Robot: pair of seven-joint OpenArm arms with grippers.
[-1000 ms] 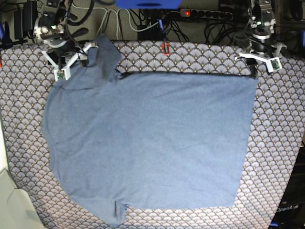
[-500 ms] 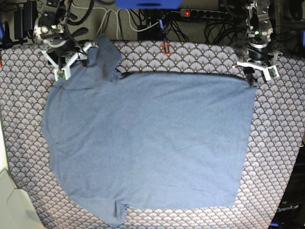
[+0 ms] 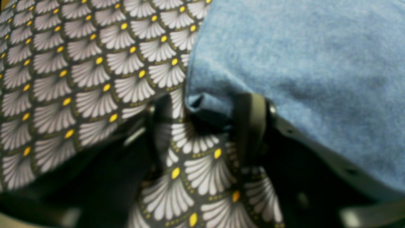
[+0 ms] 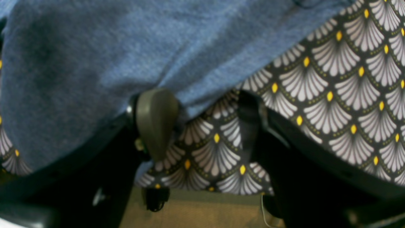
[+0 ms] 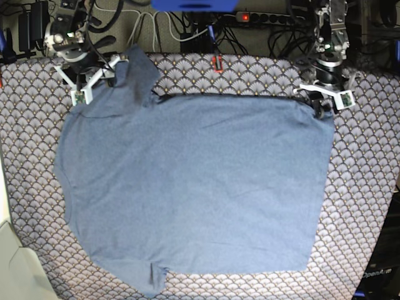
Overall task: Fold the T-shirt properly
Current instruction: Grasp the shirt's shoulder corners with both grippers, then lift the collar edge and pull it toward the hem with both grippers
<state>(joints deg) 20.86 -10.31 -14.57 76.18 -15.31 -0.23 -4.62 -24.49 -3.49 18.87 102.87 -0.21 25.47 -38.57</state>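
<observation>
The slate-blue T-shirt [image 5: 194, 181] lies spread plain side up on the scallop-patterned tablecloth [image 5: 369, 187]. In the base view my left gripper [image 5: 320, 105] stands at the shirt's far right corner. The left wrist view shows this gripper [image 3: 204, 126] open, its jaws apart, with the bunched shirt corner [image 3: 202, 101] just between the fingertips. My right gripper [image 5: 94, 86] sits at the far left by the sleeve [image 5: 134, 75]. In its own view the right gripper [image 4: 202, 126] is open, one finger [image 4: 156, 120] lying against the shirt's edge [image 4: 95, 63] and bare tablecloth showing between the jaws.
Cables and a power strip [image 5: 269, 19] run along the back behind the table. A pale object [image 5: 12, 262] sits at the near left corner. A red clip [image 5: 216, 62] holds the tablecloth's far edge.
In the base view my left gripper has slid left along the far edge onto the shirt's corner, nudging it inward, and its jaws have narrowed a little. The right gripper has not moved.
</observation>
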